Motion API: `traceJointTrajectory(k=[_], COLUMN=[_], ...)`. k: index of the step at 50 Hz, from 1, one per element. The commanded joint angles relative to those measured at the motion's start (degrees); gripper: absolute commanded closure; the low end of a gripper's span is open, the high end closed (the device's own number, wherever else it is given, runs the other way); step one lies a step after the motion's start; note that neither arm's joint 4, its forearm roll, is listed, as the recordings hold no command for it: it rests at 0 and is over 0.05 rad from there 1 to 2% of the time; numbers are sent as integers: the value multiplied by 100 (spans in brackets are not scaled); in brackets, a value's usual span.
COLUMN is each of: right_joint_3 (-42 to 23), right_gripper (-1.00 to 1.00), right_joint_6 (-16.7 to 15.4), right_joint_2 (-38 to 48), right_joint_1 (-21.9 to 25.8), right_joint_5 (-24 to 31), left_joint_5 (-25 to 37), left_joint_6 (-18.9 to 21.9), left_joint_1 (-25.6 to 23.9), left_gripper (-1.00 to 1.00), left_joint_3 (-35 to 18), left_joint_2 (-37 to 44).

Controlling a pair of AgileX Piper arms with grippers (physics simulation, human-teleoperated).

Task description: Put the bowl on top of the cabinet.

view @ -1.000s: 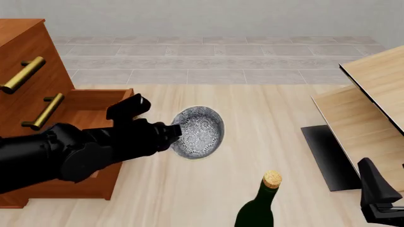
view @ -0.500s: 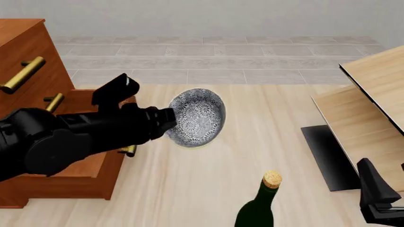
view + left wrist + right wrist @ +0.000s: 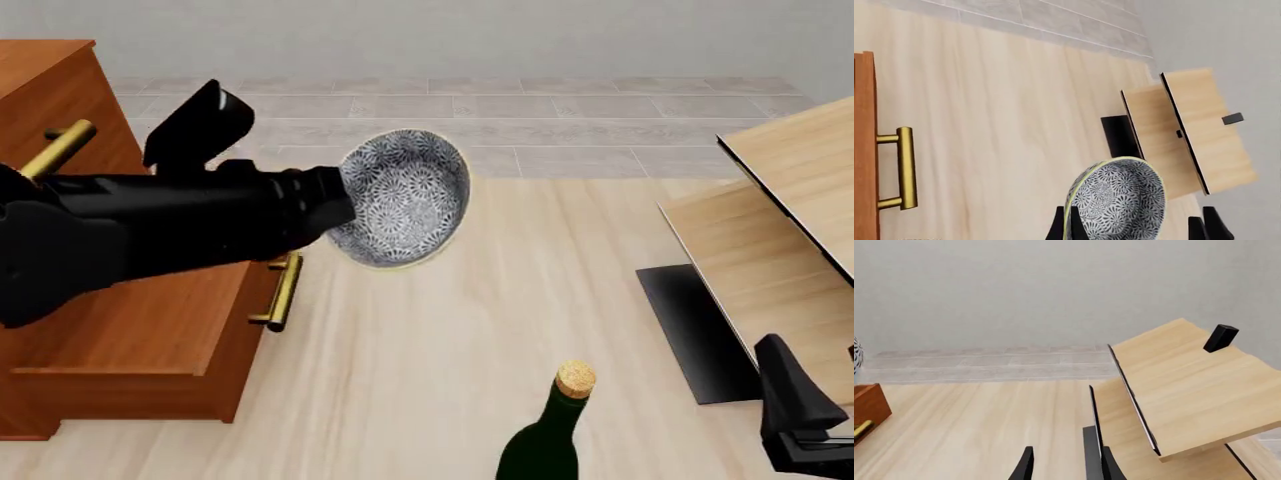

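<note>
I have the small round white ceramic bowl with the dense dark blue pattern [image 3: 398, 198] pinched by its rim in my left gripper [image 3: 340, 205], lifted clear of the pale wooden tabletop [image 3: 441, 350] and tipped on edge so its inside faces the front camera. In the left wrist view the fingers [image 3: 1062, 227] clamp the bowl's [image 3: 1121, 200] rim. From the front view the bowl hangs just at 3 o'clock of the large reddish-brown wooden cabinet [image 3: 120, 330], beside its long brass bar handle [image 3: 280, 292], and has not reached the top. My right gripper [image 3: 1064, 467] sits low at 5 o'clock, well apart from the bowl, its fingers narrowly spread with nothing between them. A dark green corked bottle [image 3: 554, 425] stands at 6 o'clock, and pale light-wood slanted panels [image 3: 787, 230] lean at 3 o'clock.
</note>
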Motion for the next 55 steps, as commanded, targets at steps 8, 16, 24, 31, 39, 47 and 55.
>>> traceJointTrajectory(k=[8, 16, 24, 31, 39, 47, 55], right_joint_3=[5, 8, 5, 7, 8, -3, 4], right_gripper=[-100, -100, -100, -100, -100, -100, -100], right_joint_6=[9, 10, 17, 19, 27, 35, 39], right_joint_2=[-2, -3, -3, -3, -4, -3, -6], right_joint_1=[-11, -18, -24, -24, -31, -31, -34], right_joint_5=[-9, -14, -13, -15, -18, -13, -26], left_joint_5=[1635, 2336, 2933, 3435, 3958, 4476, 4790], left_joint_6=[366, 355, 358, 400, 468, 187, -30], left_joint_1=[595, 1062, 1536, 1936, 2023, 2309, 2610], left_gripper=[100, 100, 100, 100, 100, 100, 100], left_joint_3=[-1598, -2296, -2811, -3264, -3982, -4424, -4742], left_joint_2=[-132, -31, 51, 155, 336, 441, 513])
